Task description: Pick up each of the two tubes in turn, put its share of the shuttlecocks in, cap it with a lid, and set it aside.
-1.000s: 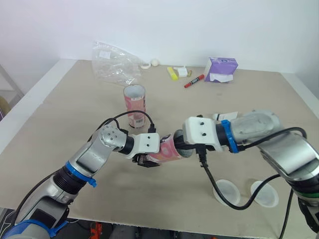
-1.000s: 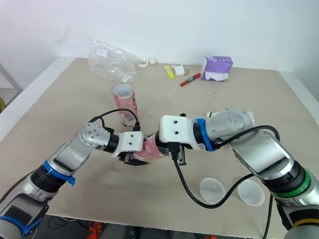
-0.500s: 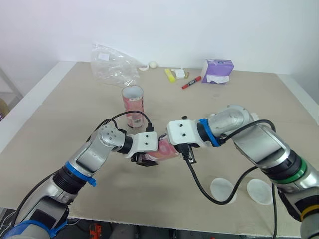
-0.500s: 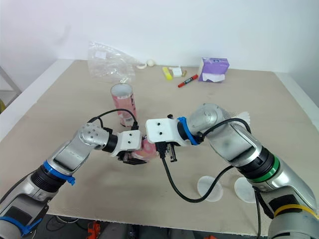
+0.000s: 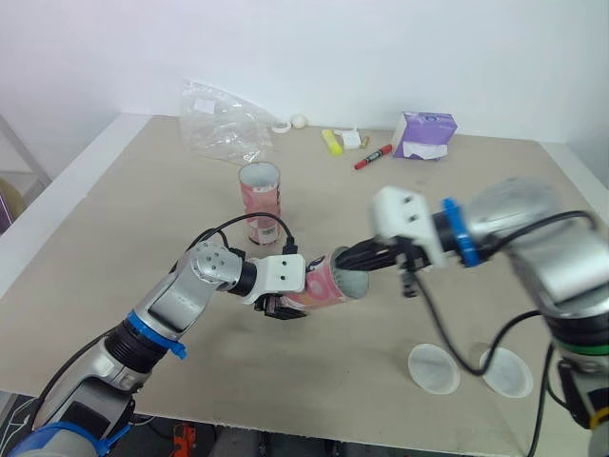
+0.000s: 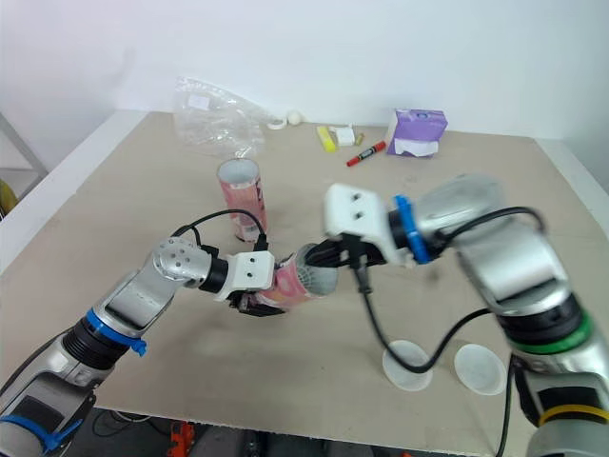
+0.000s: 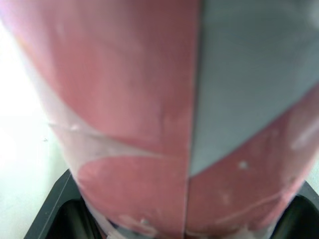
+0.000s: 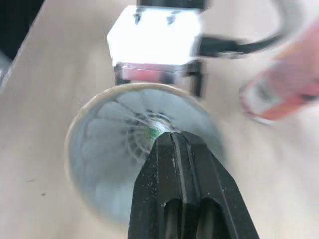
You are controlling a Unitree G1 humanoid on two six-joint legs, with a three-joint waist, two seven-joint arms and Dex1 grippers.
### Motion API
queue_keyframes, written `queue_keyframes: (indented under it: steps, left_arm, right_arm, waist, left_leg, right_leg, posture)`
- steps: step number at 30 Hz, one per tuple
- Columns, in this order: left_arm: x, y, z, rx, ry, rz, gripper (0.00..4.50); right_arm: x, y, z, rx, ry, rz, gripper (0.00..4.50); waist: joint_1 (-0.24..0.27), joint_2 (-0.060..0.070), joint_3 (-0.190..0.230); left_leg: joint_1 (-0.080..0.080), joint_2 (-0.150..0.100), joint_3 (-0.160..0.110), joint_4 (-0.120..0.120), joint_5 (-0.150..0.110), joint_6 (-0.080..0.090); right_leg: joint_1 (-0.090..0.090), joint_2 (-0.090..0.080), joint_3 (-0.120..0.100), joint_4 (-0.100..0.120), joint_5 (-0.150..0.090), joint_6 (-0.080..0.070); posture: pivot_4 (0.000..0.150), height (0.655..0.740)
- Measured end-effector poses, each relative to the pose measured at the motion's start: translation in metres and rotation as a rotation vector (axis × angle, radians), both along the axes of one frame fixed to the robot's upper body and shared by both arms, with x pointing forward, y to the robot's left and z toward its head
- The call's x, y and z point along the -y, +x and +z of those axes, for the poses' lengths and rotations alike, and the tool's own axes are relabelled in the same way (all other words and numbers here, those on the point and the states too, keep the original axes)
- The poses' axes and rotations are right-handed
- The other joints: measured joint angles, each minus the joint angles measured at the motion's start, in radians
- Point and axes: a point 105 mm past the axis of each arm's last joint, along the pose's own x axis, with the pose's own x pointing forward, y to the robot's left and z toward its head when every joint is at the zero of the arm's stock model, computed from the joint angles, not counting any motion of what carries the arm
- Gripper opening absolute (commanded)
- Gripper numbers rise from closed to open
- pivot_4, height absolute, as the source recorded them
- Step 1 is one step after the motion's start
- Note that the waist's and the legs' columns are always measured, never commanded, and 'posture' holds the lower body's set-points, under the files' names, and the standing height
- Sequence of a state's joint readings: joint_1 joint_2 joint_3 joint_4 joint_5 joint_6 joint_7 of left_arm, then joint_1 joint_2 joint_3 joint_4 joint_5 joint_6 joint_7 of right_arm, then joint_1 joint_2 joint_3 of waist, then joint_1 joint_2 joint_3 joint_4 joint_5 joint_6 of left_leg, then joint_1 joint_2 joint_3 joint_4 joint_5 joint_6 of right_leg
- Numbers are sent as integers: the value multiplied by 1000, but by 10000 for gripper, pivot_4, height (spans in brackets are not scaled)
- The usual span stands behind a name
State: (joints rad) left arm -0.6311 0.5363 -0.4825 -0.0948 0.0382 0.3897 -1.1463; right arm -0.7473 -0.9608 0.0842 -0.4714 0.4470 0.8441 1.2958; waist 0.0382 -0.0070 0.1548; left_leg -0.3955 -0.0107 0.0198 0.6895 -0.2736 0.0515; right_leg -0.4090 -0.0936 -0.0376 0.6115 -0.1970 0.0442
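Robot-side of the upright tube (image 5: pixel 258 195), on the table (image 5: pixel 124 219): tube being loaded, shuttlecock at its mouth.
Item 1, left gripper (image 5: pixel 290 297): clamped round the held tube (image 5: pixel 322 284), which is tilted, mouth raised and toward the robot's right. Item 2, right gripper (image 8: pixel 173 144): fingers pressed together at that mouth, nothing seen between them. Item 3, two lids (image 5: pixel 433 367) (image 5: pixel 505 372): flat, well to the right of the upright tube and nearer the robot. Item 4, shuttlecock (image 8: pixel 134 129): inside the held tube. Hazard, as judged: an off-axis push could crush feathers or twist the tube in its clamp.
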Motion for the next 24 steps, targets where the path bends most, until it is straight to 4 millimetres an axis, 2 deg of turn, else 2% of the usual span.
queue_keyframes:
  steps: [1, 6, 8, 11, 13, 17, 22, 24]
  left_arm:
    - [0, 0, 0, -1, -1, 1, 30163]
    - [3, 5, -2, -36, -77, 20, 30163]
    - [7, 10, -3, -80, -174, 72, 30163]
    - [20, 6, -4, -153, -300, 72, 30163]
    - [35, -4, -6, -217, -402, 34, 30163]
    - [46, -12, 0, -199, -510, -26, 30163]
    - [49, -14, -13, -181, -570, -48, 30163]
    - [48, -14, -18, -152, -576, -69, 30163]
  right_arm:
    - [5, -2, 2, -7, 7, -13, 416]
    - [62, -7, 10, -52, 92, -238, 416]
    - [78, -9, 3, -69, 103, -309, 416]
    - [90, -13, -21, -110, 84, -371, 416]
    - [99, -18, -45, -158, 59, -413, 416]
    - [109, -29, -78, -188, -27, -454, 416]
    - [113, -39, -101, -226, -86, -460, 416]
    - [118, -40, -105, -227, -126, -469, 5073]
  waist:
    - [0, 0, 0]
    - [2, 0, 0]
    - [2, 0, 1]
    - [2, 0, 1]
    - [1, -1, 3]
    - [-1, 0, 3]
    - [-2, 0, 5]
    - [-3, 0, 6]
  left_leg:
    - [0, 0, 0, 0, 0, 0]
    - [-2, 0, 0, 0, 0, 0]
    - [-3, 1, 0, 0, 1, 1]
    - [-12, 1, 0, 0, 2, 1]
    - [-15, 0, 0, 0, 0, 1]
    - [-23, 0, 3, 0, 2, -3]
    - [-23, -1, 4, 1, -2, 4]
    - [-23, -1, 4, 2, -2, 4]
  right_leg:
    - [0, 0, 0, 0, -2, 3]
    - [1, -6, -5, 0, -2, 5]
    - [0, -7, -7, 0, -2, 5]
    - [-2, -7, -9, 0, -2, 6]
    - [-5, -6, -9, 1, 1, 5]
    - [-14, 0, -11, 3, 0, 4]
    - [-14, 0, -10, 2, 0, 5]
    - [-13, 0, -9, 2, 0, 4]
  posture:
    - [1500, 7400]
    - [1500, 7400]
    - [1500, 7400]
    - [1500, 7400]
    - [1500, 7400]
    - [1500, 7400]
    - [1500, 7400]
    - [1500, 7400]
